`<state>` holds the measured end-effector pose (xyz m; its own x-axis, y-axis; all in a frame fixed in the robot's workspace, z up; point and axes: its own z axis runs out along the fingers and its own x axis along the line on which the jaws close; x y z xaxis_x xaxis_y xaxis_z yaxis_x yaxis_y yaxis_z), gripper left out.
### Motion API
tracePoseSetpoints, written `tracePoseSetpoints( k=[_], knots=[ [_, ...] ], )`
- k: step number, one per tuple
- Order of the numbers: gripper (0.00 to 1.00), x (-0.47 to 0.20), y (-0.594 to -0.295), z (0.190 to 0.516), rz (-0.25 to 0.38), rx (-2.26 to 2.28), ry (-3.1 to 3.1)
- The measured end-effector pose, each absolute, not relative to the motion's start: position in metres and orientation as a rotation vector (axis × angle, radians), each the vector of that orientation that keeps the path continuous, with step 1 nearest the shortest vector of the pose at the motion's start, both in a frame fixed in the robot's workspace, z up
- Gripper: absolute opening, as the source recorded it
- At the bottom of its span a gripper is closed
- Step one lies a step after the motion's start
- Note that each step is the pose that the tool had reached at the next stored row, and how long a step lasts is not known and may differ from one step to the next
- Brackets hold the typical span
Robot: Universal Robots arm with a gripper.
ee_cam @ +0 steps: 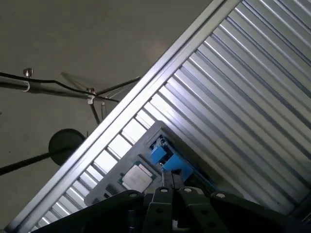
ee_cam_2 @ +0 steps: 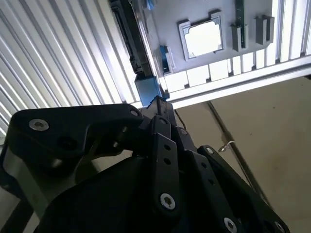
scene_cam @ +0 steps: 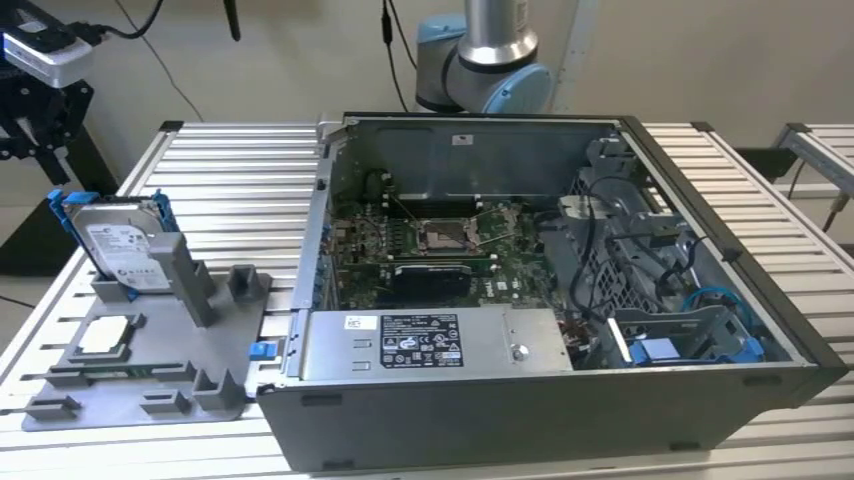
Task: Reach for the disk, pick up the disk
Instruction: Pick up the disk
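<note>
Ribbed aluminium slats form the silver table top (scene_cam: pixel 227 170), with pale floor beyond its edge in both wrist views. On it lies a flat grey plastic fixture plate (scene_cam: pixel 147 372) with moulded slots and posts, the landmark for everything else.

At the plate's far corner in the exterior view, the disk (scene_cam: pixel 123 245) stands on edge. It is a flat silver-grey rectangular hard drive with a white label and blue plastic rails. A tall grey post holds it upright in a slot. I judge it is parked this way so its upper edge and both broad faces stay free to be taken from above.

A small square silver chip (scene_cam: pixel 107 338) lies flat in a recess nearer the plate's front, apart from the disk. On the exterior view's right of the plate, just beside it, sits a large open dark-grey metal computer case (scene_cam: pixel 534 410), with a grey box with a black-and-white label (scene_cam: pixel 427 345) inside.

The black metal gripper (ee_cam_2: pixel 158 108) hangs above the plate. In the second wrist view it lines up with the disk's (ee_cam_2: pixel 132 46) thin dark edge and blue rail end, and looks apart from it. It holds nothing. It is closed.
</note>
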<state>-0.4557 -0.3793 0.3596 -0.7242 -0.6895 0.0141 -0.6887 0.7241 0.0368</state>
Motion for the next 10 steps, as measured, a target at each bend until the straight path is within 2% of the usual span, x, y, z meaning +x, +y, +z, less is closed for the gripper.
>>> tracePoseSetpoints(
  k=[10],
  knots=[
    [0.00,-0.4557,-0.3793,0.3595,-0.039,1.413,-2.776]
  ],
)
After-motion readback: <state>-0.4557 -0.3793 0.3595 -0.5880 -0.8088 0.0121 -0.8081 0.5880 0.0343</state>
